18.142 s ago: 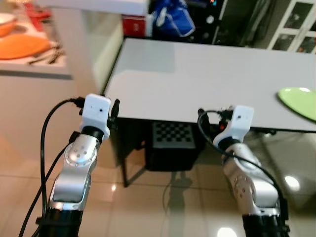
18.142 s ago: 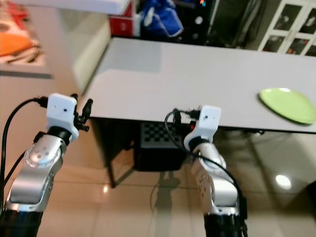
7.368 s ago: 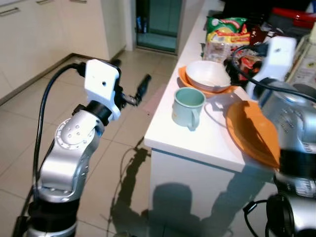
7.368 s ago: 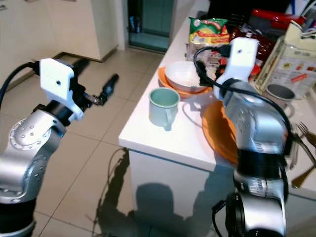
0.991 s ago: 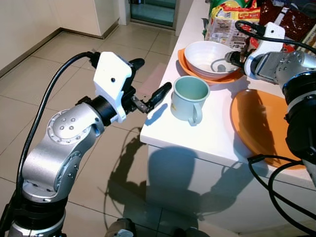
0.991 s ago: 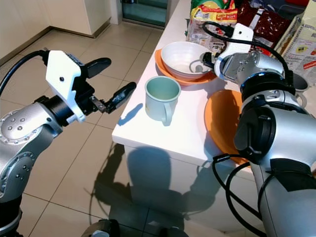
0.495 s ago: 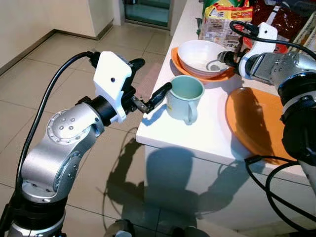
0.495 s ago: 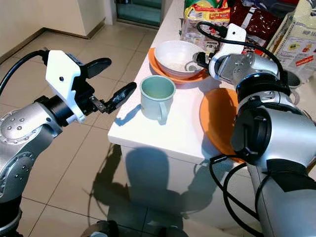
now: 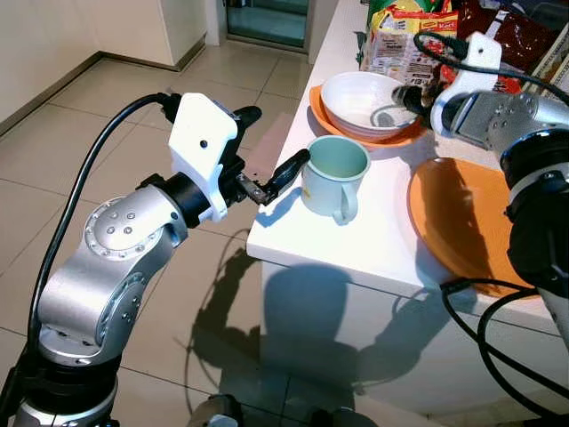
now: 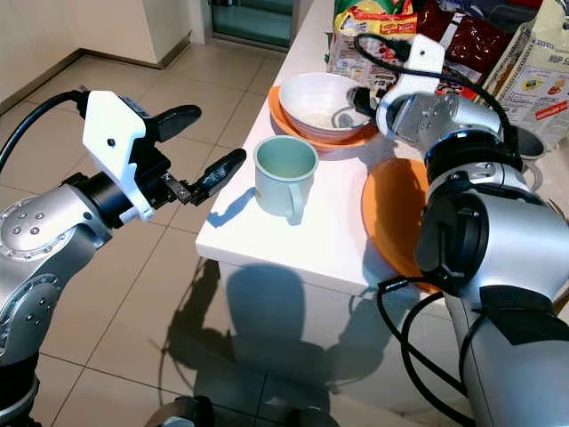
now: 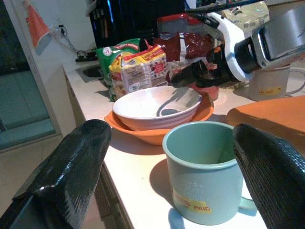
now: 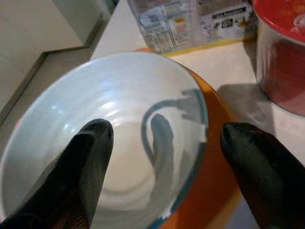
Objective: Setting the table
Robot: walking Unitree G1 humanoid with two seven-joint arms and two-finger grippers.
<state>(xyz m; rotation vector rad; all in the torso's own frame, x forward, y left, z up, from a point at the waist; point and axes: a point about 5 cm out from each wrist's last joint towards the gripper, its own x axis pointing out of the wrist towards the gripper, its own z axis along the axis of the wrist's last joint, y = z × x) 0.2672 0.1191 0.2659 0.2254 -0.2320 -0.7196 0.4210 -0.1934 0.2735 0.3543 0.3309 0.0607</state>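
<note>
robot at the corner of a white counter (image 9: 373,253), both arms raised toward crockery for setting the table. the left gripper (image 9: 267,151) hangs off the counter's edge, fingers spread wide and level with the mug (image 9: 332,177); in the left wrist view the mug sits between the two fingers (image 11: 71,167), not yet touched, a stance that seems meant to bracket its body for a side grasp. the right gripper (image 12: 164,157) is poised over the bowl (image 9: 364,98), fingers likewise apart and straddling its right rim, probably to pinch the wall. the mug is pale green, upright, empty, its handle turned toward the robot, a yellow label low on its side; it stands near the counter's corner, just in front of the bowl. the bowl is white, empty, nested in an orange dish (image 10: 293,120). a larger orange plate (image 9: 462,222) lies to the right; food packets (image 10: 360,36) stand behind
</note>
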